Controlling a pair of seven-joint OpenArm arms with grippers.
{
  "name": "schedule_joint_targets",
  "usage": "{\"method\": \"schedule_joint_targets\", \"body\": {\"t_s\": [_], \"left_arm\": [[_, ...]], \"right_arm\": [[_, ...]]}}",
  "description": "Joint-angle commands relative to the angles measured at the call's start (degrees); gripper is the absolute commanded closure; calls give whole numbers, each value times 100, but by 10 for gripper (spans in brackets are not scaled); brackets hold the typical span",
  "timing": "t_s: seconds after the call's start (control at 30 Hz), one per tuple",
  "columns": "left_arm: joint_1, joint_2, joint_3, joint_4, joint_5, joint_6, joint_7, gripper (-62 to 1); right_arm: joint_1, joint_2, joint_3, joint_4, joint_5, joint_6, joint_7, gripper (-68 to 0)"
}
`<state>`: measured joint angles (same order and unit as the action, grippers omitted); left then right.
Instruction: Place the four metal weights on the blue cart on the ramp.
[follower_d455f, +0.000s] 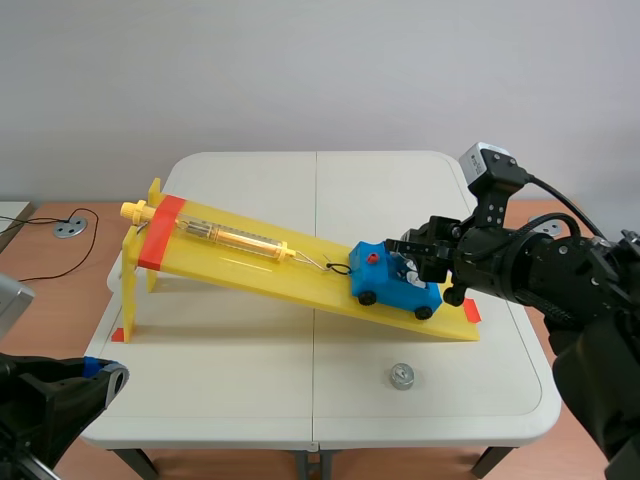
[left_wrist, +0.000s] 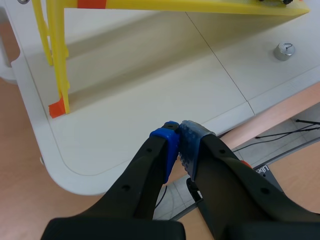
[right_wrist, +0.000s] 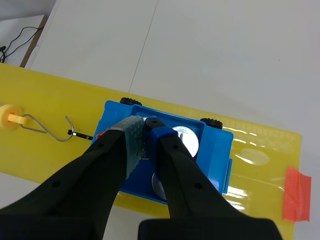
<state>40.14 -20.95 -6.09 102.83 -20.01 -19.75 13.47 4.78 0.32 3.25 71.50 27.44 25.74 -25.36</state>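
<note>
Weights (right_wrist: 186, 140) lie in the blue cart (right_wrist: 217, 150) directly beneath the right pincer (right_wrist: 145, 125), whose tips stand narrow, almost touching. A lone weight (left_wrist: 284, 51) rests on the worktop (left_wrist: 150, 90), well ahead of the closed left pincer (left_wrist: 179, 135).

A white folding table (follower_d455f: 250, 400) with rounded corners takes up the middle of the room, one seam running across it from front to back. It spreads out ahead of the jaws of the left gripper (left_wrist: 179, 131), its rounded near corner just beside them. Dark table legs (follower_d455f: 135, 462) show below its near edge. Behind it stands a plain pale grey wall (follower_d455f: 300, 70). The floor (follower_d455f: 40, 270) is a warm wood-brown, under and to either side of those jaws. Black cables (left_wrist: 280, 134) and a round grey disc (follower_d455f: 69, 228) lie on it. The light is soft and even.
</note>
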Motion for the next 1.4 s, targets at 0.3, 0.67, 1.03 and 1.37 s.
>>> {"method": "schedule_joint_targets", "body": {"t_s": [0.3, 0.67, 1.03, 1.37], "left_arm": [[-35, 26, -94, 297, -426, -125, -592, -29], [-35, 26, -94, 297, -426, -125, -592, -29], [-35, 26, -94, 297, -426, -125, -592, -29], [-35, 26, -94, 297, -426, -125, -592, -29]], "right_arm": [[680, 2, -20, 387, 385, 136, 1086, -149], [577, 243, 452, 997, 433, 1191, 831, -173], [-535, 1276, 463, 2441, 520, 1207, 671, -205], [-2142, 2048, 855, 3886, 699, 1204, 387, -222]]}}
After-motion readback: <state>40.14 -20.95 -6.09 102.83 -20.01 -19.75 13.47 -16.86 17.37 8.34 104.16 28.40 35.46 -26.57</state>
